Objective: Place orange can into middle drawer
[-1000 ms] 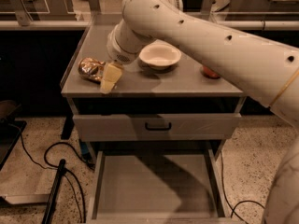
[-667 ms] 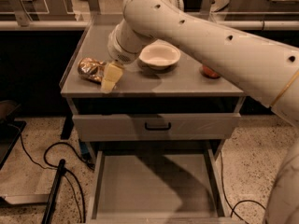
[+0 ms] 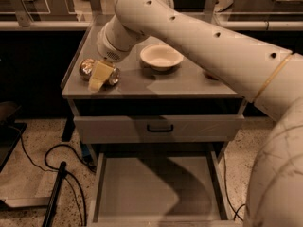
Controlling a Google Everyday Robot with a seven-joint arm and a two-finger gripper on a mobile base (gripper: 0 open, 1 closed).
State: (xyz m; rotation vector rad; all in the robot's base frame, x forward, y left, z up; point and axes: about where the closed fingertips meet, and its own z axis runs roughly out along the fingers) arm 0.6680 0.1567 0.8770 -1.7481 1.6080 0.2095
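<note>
The orange can (image 3: 86,66), crushed and shiny, lies on its side at the front left of the grey cabinet top (image 3: 156,86). My gripper (image 3: 100,75) is down on the can's middle, so can parts show on both sides of it. The arm reaches in from the right across the cabinet top. The middle drawer (image 3: 142,183) is pulled out below, a broad shallow tray with nothing in it.
A white bowl (image 3: 161,56) sits on the cabinet top right of the gripper. A red apple (image 3: 207,74) peeks out under the arm. A closed drawer front with a black handle (image 3: 158,127) is above the open tray. Black cables (image 3: 57,174) lie on the floor at left.
My gripper has moved a little to the left, from beside the can's right end to over its middle. The can, bowl and drawer have not moved.
</note>
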